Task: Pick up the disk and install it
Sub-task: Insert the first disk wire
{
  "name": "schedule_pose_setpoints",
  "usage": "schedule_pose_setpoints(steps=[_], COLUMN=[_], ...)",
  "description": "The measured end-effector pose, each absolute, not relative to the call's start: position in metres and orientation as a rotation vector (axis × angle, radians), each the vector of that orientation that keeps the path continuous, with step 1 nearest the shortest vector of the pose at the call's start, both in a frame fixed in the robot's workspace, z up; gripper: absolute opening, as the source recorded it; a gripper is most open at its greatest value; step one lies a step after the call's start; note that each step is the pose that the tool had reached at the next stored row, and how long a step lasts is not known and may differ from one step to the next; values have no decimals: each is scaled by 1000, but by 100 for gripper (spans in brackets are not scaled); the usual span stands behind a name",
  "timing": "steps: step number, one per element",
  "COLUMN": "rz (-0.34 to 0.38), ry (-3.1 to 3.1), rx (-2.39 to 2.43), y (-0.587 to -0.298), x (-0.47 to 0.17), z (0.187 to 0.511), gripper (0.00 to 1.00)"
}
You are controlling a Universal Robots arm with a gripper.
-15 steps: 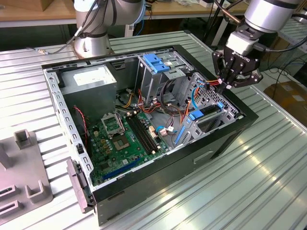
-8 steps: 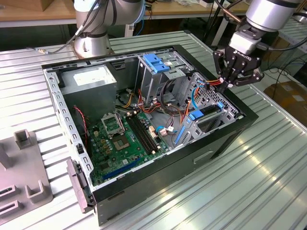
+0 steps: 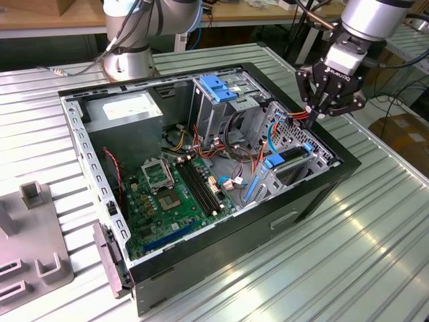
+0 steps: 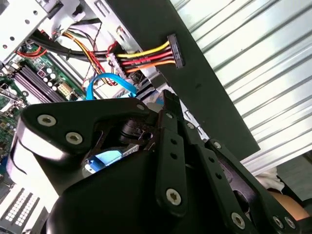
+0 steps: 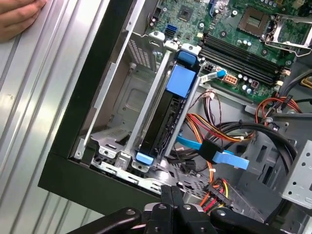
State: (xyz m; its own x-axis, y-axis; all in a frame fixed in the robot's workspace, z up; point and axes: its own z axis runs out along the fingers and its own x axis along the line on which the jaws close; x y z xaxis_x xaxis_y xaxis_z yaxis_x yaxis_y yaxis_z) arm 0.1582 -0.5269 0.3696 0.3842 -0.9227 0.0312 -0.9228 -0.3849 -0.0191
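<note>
Fingers (image 5: 166,197) pressed together, holding nothing, with the disk (image 5: 161,114) just below them. It is probably heavy, stiff and shock-sensitive, so I'd grip its blue carrier rail (image 5: 181,80).

Table (image 3: 362,261): ribbed grey metal slats, glossy, with bright glare streaks toward the exterior view's right.
Bench (image 3: 33,19): pale wood, behind the table.
Cardboard box (image 3: 405,134): past the table's edge, exterior view's right.
Grey fixture (image 3: 30,245): on the table, exterior view's left.

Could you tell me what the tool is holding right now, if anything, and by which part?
Nothing: the tool is shut with nothing between its fingers, and the disk sits apart from it in the drive cage.
</note>
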Motion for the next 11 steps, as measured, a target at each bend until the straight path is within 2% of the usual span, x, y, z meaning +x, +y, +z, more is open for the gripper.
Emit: schedule_pose_setpoints(steps=[11], rz=[70], ry=[-1715], rx=[2615], y=[-510], x=[167], z=[369], gripper=[10])
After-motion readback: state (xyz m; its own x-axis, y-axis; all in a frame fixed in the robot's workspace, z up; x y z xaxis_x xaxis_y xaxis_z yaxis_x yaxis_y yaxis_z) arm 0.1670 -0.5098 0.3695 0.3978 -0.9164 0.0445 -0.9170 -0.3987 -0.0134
